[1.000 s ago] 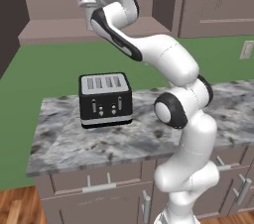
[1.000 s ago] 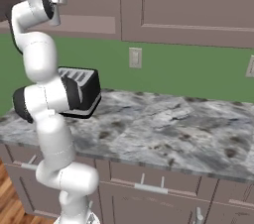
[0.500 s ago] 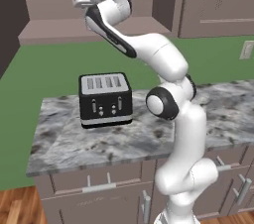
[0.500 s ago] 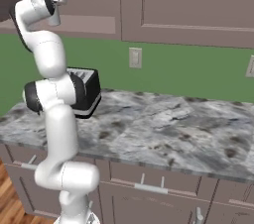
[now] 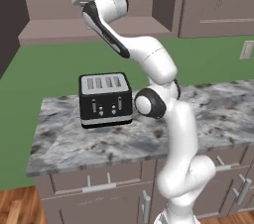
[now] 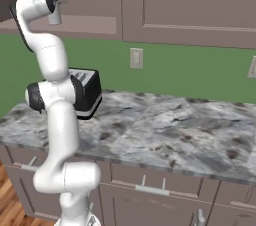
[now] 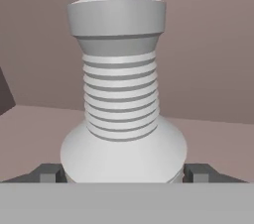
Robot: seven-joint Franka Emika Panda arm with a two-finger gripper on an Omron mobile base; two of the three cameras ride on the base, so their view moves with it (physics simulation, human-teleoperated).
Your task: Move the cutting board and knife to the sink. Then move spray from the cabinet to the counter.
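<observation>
The spray stands upright on the cabinet shelf, high above the toaster. The gripper has its fingers just beside the bottle's shoulder on either side; whether they press it I cannot tell.

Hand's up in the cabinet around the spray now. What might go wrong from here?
The fingertips flank only the spray's wide shoulder, high on a tall bottle, so it may tip on closing. The cabinet shelf is high above the counter, so a slip means a long fall near the toaster.
</observation>
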